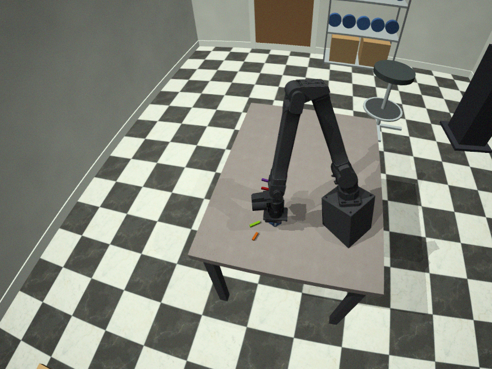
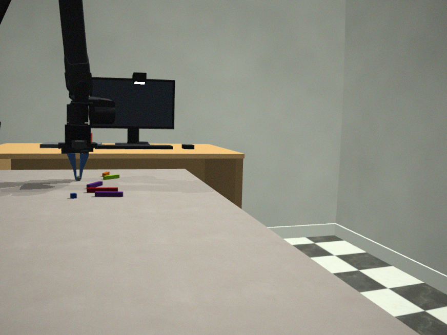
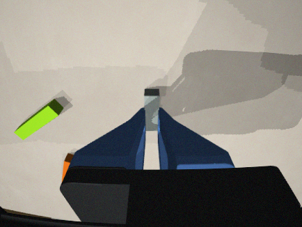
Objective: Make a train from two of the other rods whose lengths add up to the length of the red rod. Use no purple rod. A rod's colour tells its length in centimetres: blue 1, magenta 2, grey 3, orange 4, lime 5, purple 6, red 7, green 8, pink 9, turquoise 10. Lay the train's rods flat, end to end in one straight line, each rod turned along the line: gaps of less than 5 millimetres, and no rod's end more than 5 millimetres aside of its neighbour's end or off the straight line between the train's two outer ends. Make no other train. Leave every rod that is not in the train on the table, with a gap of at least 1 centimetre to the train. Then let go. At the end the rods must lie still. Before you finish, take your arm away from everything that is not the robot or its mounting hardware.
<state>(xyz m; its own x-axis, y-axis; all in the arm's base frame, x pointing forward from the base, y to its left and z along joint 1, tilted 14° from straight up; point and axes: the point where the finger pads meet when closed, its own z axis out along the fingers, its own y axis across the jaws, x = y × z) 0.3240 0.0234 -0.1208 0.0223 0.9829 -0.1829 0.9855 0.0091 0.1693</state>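
My gripper (image 1: pixel 274 224) (image 2: pixel 78 176) (image 3: pixel 152 114) is shut on the grey rod (image 2: pixel 78 179) (image 3: pixel 152 120), low over the table; I cannot tell whether the rod touches it. The lime rod (image 1: pixel 255 224) (image 2: pixel 110 176) (image 3: pixel 37 122) lies slanted, apart from the fingers. The orange rod (image 1: pixel 255 236) (image 2: pixel 105 173) (image 3: pixel 65 171) lies near it, partly hidden by the gripper body in the wrist view. The red rod (image 1: pixel 264 188) (image 2: pixel 102 189) lies farther off, partly behind the arm in the top view.
One purple rod (image 1: pixel 264 180) (image 2: pixel 108 193) lies beside the red rod, and another purple rod (image 2: pixel 94 185) lies slanted on its other side. A short blue rod (image 2: pixel 73 195) lies near them. The table (image 1: pixel 317 262) has its edge beyond the orange rod.
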